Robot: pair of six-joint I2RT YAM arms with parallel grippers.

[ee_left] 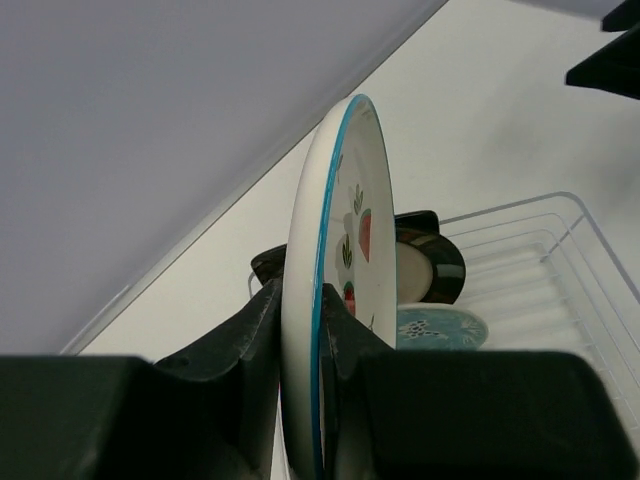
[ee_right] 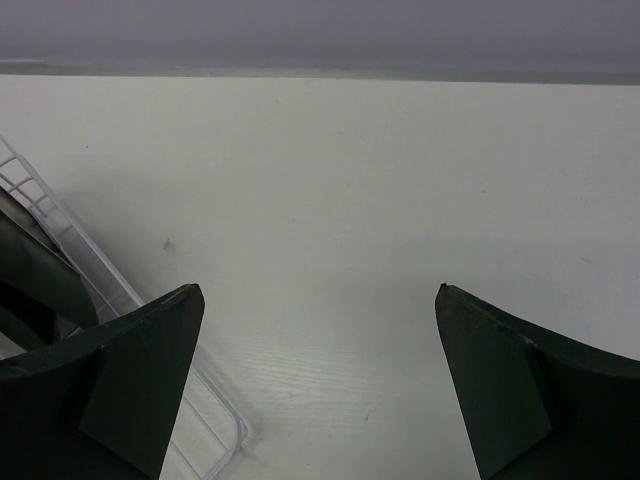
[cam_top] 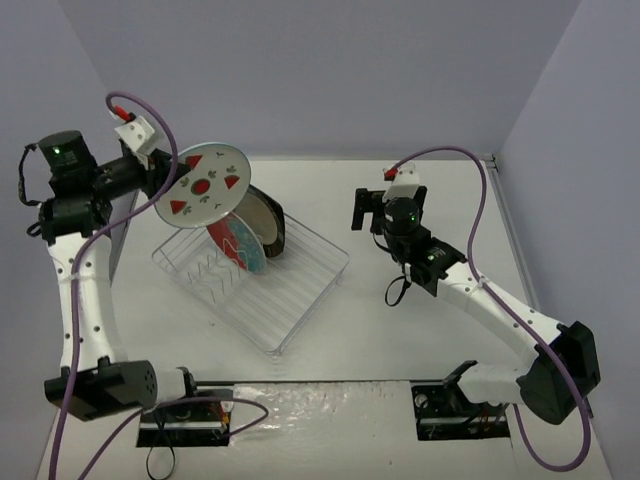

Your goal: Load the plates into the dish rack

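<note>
Left end effector (ee_left: pixel 300 325) pinches the white plate (cam_top: pixel 203 185), with red triangles and a teal rim, at eleven o'clock over the wire dish rack (cam_top: pixel 300 295); right end effector (ee_right: pixel 320 370) gapes wide, empty.

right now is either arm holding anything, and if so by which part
The left arm's jaws pinch the white plate with red triangles by its rim, above the dish rack. The right arm's jaws are open, holding nothing.

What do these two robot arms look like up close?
The left arm and right arm match: white links, black joints, a small green light, a purple cable with a red plug. The fingers are dark, flat wedges.
</note>
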